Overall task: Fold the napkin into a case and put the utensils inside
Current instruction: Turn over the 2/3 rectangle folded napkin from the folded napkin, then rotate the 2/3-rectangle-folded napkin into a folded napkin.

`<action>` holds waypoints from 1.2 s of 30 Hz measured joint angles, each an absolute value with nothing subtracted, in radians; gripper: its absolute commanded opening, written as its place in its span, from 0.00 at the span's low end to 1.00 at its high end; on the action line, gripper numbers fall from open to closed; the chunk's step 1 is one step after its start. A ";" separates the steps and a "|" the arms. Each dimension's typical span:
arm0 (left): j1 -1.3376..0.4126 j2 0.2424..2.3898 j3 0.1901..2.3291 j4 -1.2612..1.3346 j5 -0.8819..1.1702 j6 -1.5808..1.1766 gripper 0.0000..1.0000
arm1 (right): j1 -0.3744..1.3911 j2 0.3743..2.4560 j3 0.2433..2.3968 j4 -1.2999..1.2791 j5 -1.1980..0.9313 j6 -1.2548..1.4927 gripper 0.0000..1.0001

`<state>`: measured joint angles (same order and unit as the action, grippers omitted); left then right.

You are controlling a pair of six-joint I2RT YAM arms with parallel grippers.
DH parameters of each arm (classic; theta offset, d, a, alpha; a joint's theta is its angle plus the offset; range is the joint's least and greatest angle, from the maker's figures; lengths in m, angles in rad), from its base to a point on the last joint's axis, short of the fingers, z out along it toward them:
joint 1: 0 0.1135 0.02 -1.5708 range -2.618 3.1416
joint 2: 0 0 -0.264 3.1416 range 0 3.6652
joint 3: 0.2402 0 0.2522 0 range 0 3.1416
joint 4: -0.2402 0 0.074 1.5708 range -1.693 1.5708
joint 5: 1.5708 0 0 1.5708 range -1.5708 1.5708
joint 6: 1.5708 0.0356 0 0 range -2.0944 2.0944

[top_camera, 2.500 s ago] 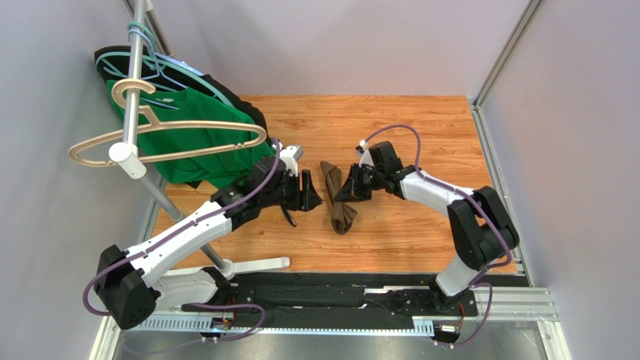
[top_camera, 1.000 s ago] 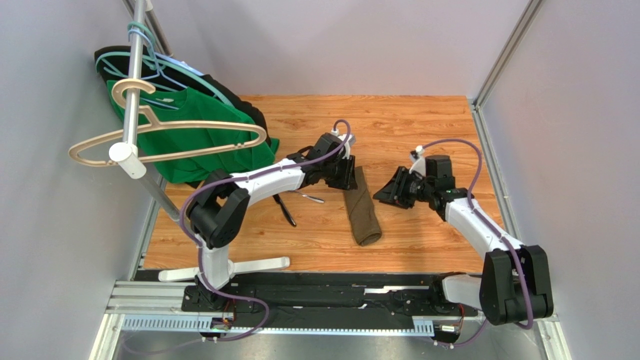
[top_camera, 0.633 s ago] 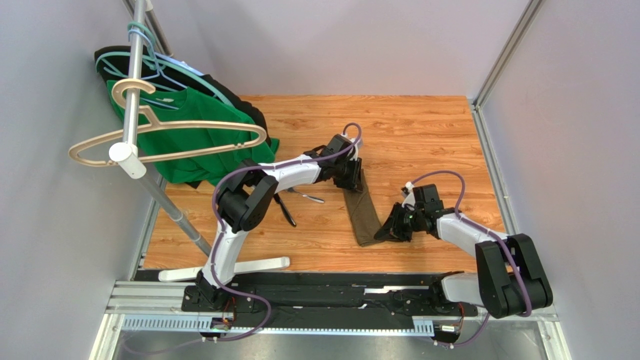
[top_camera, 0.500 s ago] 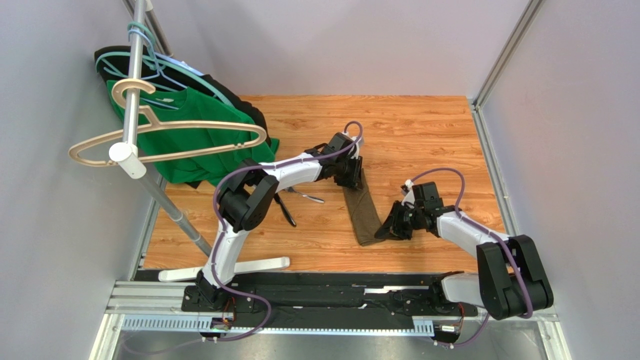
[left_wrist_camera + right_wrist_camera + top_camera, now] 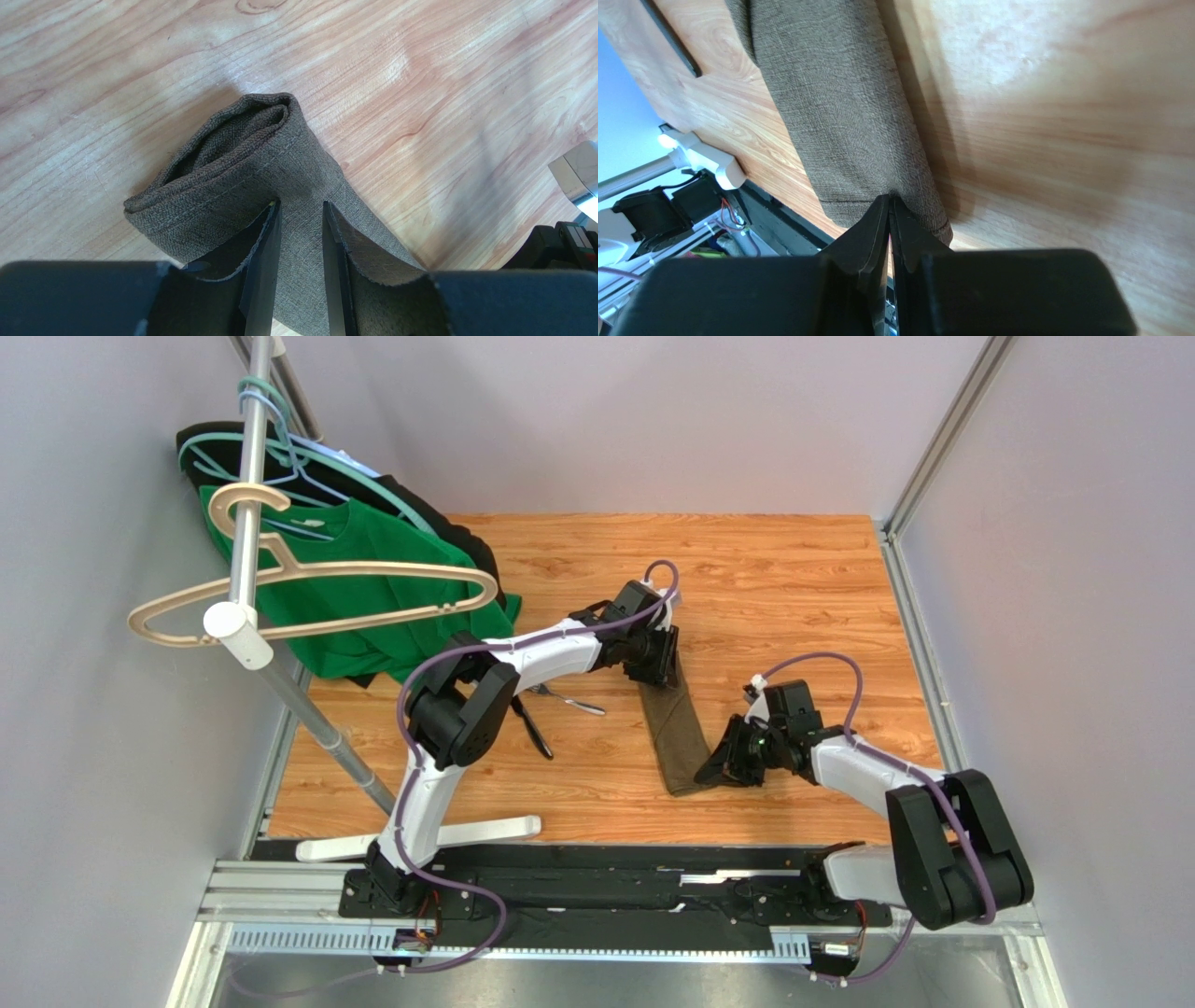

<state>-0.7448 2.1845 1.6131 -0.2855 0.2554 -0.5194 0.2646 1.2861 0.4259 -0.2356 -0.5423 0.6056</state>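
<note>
The napkin [image 5: 676,735] lies on the wooden table as a long narrow olive-brown case, folded over itself. My left gripper [image 5: 657,661] stands on its far end; in the left wrist view the jaws [image 5: 300,204] are a narrow gap apart, with flat cloth [image 5: 238,154] showing between them. My right gripper [image 5: 713,767] is at the near right corner. In the right wrist view its fingers [image 5: 889,198] are shut on the napkin's [image 5: 836,105] edge. Two utensils lie left of the napkin: one with a silvery end [image 5: 572,704] and a dark handle [image 5: 537,730].
A clothes rack stands at the left with a green shirt [image 5: 351,602], a black garment and several hangers; its white foot [image 5: 463,833] lies along the table's near edge. A metal rail [image 5: 919,630] borders the table on the right.
My right gripper has swung from the napkin's right side down to its near end and shut on the edge. My left gripper has settled on the far end.
</note>
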 measured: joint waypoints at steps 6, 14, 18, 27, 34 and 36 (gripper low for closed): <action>-0.739 2.177 1.581 -0.240 0.253 -0.529 0.33 | 0.275 1.289 0.426 -0.204 -0.543 0.614 0.09; -0.720 2.122 1.557 -0.227 0.235 -0.539 0.11 | 0.278 1.255 0.424 -0.225 -0.503 0.612 0.09; -0.702 2.126 1.587 -0.225 0.237 -0.549 0.10 | 0.278 1.255 0.424 -0.225 -0.503 0.613 0.08; -0.678 2.290 1.765 -0.229 0.283 -0.564 0.07 | 0.278 1.257 0.424 -0.223 -0.506 0.617 0.07; -0.662 2.376 1.827 -0.216 0.345 -0.601 0.01 | 0.287 1.247 0.422 -0.224 -0.503 0.628 0.06; -0.659 2.382 1.842 -0.229 0.358 -0.601 0.01 | 0.294 1.246 0.418 -0.218 -0.500 0.638 0.05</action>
<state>-0.6590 2.3821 1.8420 -0.2287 0.3580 -0.6006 0.2943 1.2465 0.4183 -0.2180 -0.4999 0.6380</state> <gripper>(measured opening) 0.017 0.059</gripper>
